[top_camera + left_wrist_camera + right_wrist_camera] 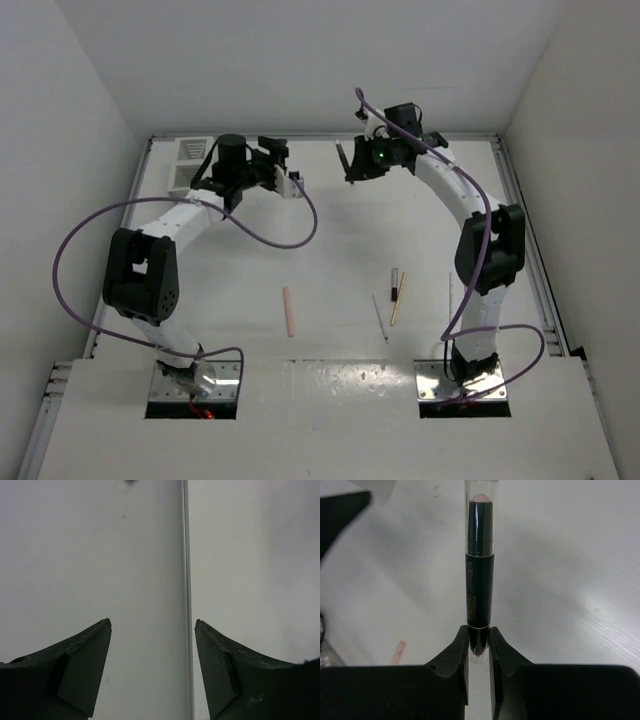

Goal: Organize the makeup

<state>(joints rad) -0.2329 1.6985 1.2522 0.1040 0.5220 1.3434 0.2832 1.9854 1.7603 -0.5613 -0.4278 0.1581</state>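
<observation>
Four sticks lie on the bench [350,250]: pink stick [289,311] at mid-bench; thin white stick [381,318], tan stick [397,300] and black-and-white stick [394,278] grouped to its right. Right gripper [479,632] pinches the black stick [479,570] by one end, at the far side. Left gripper [152,625] is spread wide and empty.

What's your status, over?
Left claw open, empty. Right claw shut on black stick. Pink stick, thin white stick, tan stick, short black-and-white stick loose on table. No obstruction.

Right gripper [349,170] holding black stick [340,155], pink stick [289,311], white stick [380,318], tan stick [398,300] on table [250,260]
</observation>
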